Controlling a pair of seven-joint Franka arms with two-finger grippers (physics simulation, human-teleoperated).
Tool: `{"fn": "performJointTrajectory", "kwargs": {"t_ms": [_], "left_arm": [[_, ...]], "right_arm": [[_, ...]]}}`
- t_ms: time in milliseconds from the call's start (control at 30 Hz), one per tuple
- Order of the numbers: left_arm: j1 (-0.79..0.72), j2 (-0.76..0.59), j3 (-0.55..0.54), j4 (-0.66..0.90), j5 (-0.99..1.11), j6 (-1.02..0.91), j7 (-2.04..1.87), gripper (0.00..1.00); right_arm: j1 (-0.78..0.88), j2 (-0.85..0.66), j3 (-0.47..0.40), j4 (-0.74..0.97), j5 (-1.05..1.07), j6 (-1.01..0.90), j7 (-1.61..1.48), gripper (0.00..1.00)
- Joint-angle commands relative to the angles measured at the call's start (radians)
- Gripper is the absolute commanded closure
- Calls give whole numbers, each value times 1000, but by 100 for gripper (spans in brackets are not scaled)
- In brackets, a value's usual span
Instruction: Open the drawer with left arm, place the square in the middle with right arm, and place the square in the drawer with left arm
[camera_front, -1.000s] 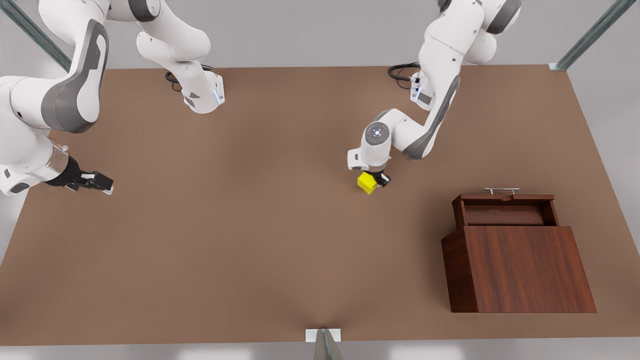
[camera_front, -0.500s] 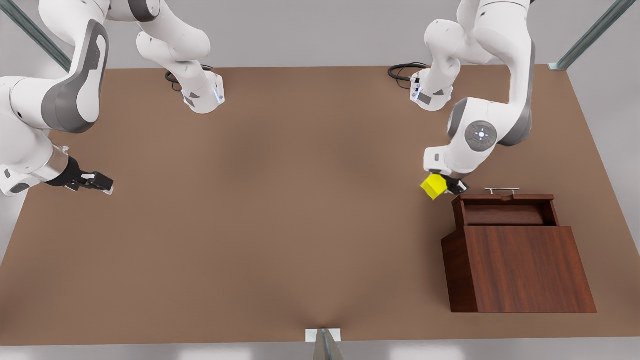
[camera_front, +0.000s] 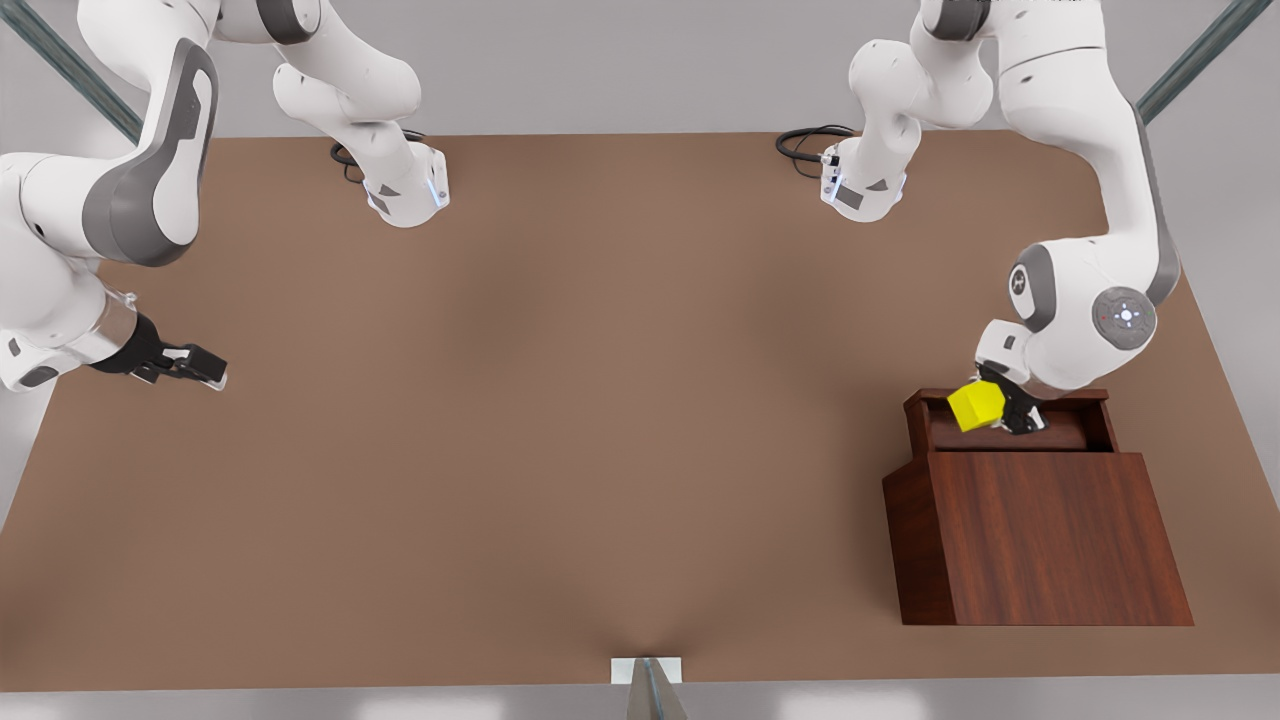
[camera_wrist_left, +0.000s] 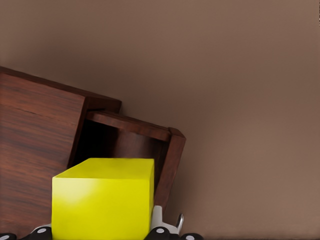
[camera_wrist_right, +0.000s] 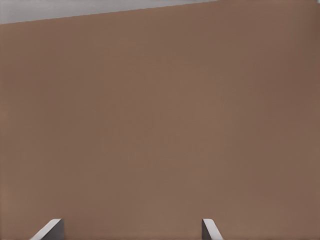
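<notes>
The square is a small bright yellow cube with plain faces, seen large in the left wrist view, where its front face catches more light than the top. It has no long axis; in the front view it sits tilted, one corner turned toward the cabinet. It is pinched between the fingers of the left gripper, raised over the open drawer toward that tray's end on the front view's left.

The drawer is a shallow dark reddish-brown wood-grain tray, pulled out from the cabinet toward the arms' bases. Its inside floor is bare beside the cube on the front view's right. The left arm's wrist hides the drawer's far rim. In the left wrist view the drawer's corner and side wall lie just beyond the cube.

The bench is a wide unmarked brown surface, free across its middle and the front view's left.

The right gripper waits above the bench's edge on the front view's left, well apart from the cabinet, its fingers spread with nothing between them.
</notes>
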Motion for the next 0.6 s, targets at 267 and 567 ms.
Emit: {"fn": "performJointTrajectory", "kwargs": {"t_ms": [267,567], "left_arm": [[41,65,3,20,-69,32,95,32],[41,71,3,24,-89,29,79,0]], "right_arm": [[0,0,0,0,0,0,0,0],[0,6,0,2,2,0,0,0]]}}
